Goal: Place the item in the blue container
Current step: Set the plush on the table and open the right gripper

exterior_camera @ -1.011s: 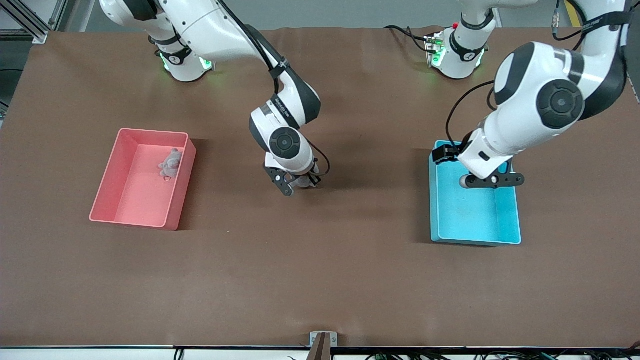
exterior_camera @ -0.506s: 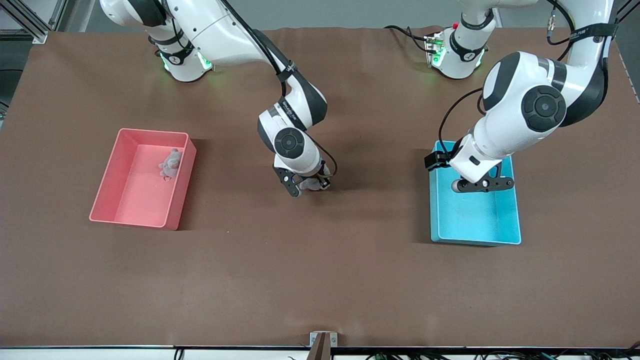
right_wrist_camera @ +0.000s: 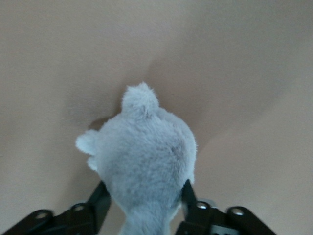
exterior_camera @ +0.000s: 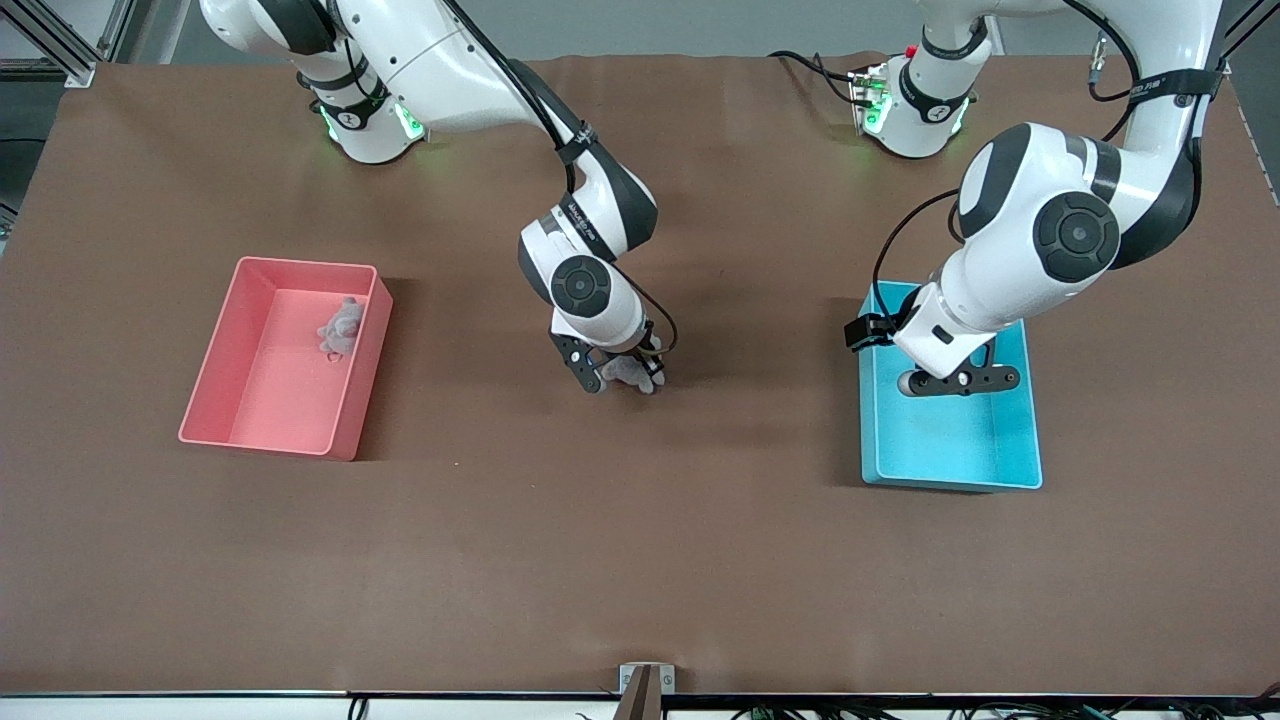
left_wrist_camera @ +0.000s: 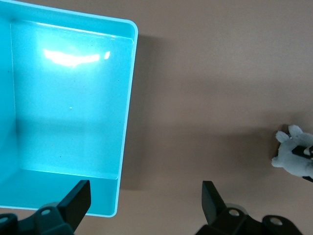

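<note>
Blue container: the light blue rectangular plastic bin (exterior_camera: 950, 440) sits right under my left gripper (exterior_camera: 958, 380); straight glossy walls, thin pale rim, nothing inside that I can see.
Item: a small grey plush toy (exterior_camera: 628, 371), fuzzy and rounded with little ears, sits between the fingers of my right gripper (exterior_camera: 622, 375), low at the brown bench (exterior_camera: 640, 560), well apart from the blue bin, mid-bench.
Right gripper: fingers flank the toy's sides in the right wrist view (right_wrist_camera: 142, 161); I cannot tell whether they are clamping it or letting go.
Left gripper: spread wide, grasping nothing, over the bin's edge toward the right arm in its wrist view (left_wrist_camera: 142, 205); I judge it is placed to take the toy over.
Why mid-bench: I judge this is a hand-over spot both arms can reach.
Handling: soft pile should squash and slip little.
Pink bin: a same-shaped pink plastic bin (exterior_camera: 215, 370) toward the right arm's end, with another grey plush (exterior_camera: 341, 327) in it.
</note>
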Robot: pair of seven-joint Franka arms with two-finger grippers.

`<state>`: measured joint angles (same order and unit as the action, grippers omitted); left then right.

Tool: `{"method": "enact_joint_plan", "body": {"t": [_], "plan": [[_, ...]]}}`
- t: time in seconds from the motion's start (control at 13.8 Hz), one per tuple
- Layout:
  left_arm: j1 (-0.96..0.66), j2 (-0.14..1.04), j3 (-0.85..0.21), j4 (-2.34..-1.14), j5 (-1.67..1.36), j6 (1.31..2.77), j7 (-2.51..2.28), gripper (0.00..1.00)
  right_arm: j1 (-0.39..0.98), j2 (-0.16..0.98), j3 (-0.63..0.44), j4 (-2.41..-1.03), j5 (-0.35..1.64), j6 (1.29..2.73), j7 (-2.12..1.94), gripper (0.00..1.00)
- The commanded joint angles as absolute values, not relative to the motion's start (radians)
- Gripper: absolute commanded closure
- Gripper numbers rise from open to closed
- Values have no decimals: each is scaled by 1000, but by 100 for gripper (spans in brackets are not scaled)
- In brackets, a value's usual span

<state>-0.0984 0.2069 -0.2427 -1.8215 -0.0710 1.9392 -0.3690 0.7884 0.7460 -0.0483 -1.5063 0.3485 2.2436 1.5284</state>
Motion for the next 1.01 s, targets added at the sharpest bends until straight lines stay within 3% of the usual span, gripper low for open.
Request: {"method": "enact_joint_plan", "body": {"t": [0.0, 0.43, 0.65, 0.94], "plan": [[-100, 201, -248, -1822, -92, 1951, -377, 0, 755, 718, -55, -1483, 364, 2160, 1517, 0], [-127, 256, -287, -1818, -140, 2057, -463, 0, 554, 490, -60, -1500, 361, 1821, 1283, 0], [-237, 345, -287, -1780, -140, 2198, -625, 0, 445, 362, -61, -1618, 356, 1801, 1114, 0], [-394, 509, -282, -1636, -124, 2301, -875, 1, 309, 273, -61, -1718, 356, 1799, 996, 0]]}}
